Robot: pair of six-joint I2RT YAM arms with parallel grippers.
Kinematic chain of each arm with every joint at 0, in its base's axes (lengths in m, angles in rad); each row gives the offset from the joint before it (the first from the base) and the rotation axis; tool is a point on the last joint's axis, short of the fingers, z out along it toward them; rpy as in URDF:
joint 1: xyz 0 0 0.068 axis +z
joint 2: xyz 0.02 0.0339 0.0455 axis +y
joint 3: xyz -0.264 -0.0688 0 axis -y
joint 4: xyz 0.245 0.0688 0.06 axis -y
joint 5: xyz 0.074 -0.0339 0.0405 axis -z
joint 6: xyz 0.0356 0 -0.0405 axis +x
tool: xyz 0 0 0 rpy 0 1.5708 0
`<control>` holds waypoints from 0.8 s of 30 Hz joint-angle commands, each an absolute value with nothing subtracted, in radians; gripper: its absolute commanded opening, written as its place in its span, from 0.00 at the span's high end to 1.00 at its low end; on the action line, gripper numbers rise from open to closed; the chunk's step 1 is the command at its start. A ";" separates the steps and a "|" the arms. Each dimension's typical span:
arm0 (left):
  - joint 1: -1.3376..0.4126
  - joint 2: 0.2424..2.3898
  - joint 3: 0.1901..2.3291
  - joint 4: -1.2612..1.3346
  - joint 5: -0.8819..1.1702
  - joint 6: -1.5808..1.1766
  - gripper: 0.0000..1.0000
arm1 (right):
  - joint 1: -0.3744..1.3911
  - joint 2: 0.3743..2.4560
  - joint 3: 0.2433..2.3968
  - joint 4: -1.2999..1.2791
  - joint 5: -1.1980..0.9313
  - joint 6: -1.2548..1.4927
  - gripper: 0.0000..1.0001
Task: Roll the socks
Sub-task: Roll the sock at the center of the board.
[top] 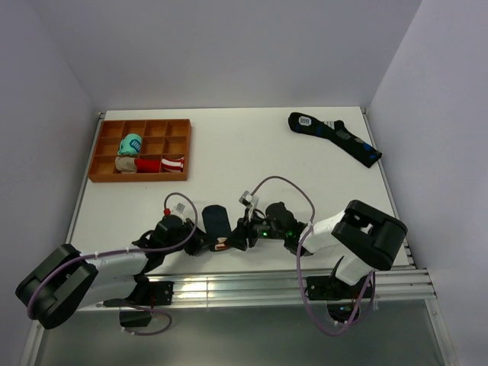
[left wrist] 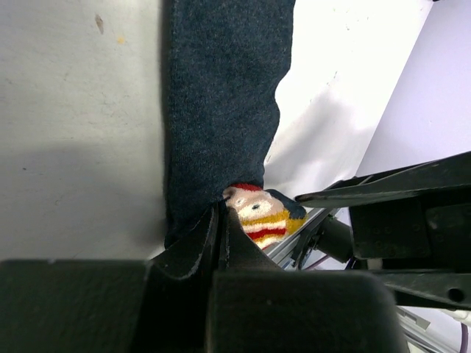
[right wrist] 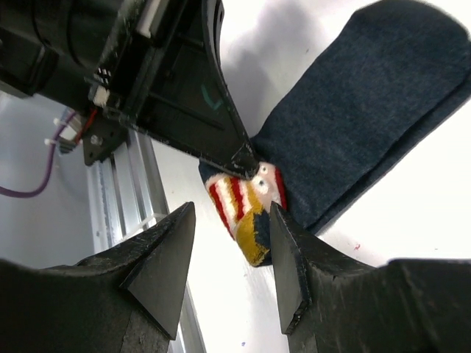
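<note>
The socks (top: 216,219) lie flat near the table's front edge, short and dark navy, with a red-white-yellow patch (top: 222,244) at the near end. In the left wrist view the socks (left wrist: 221,95) run away from the camera. My left gripper (left wrist: 221,211) is shut, its tips pinching the socks' edge right at the patch (left wrist: 259,218). From the right, my right gripper (right wrist: 232,213) stands open. The patch end (right wrist: 243,209) sits between its fingertips, close to the right finger (right wrist: 287,250). In the top view the left gripper (top: 207,244) and right gripper (top: 238,238) meet at the patch.
An orange-brown compartment tray (top: 103,156) at the back left holds a teal bundle (top: 131,143), a beige bundle (top: 126,163) and a red-white bundle (top: 171,163). A longer dark sock (top: 335,137) lies at the back right. A metal rail (top: 252,286) runs along the near edge.
</note>
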State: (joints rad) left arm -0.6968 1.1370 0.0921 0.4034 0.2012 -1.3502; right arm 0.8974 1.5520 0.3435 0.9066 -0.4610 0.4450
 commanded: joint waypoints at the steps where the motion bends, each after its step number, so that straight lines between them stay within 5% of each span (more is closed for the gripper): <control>1: -0.670 1.170 -0.029 0.219 0.144 -1.276 1.00 | 0.922 1.569 0.361 0.957 -0.391 0.403 0.48; 24: -0.598 1.203 -0.023 0.238 0.233 -1.244 1.00 | 1.014 1.647 0.273 1.124 -0.273 0.400 0.48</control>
State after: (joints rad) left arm -0.6125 1.1629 0.0921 0.4149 0.3019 -1.3190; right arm 1.0000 1.6318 0.2886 1.0389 -0.3050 0.4072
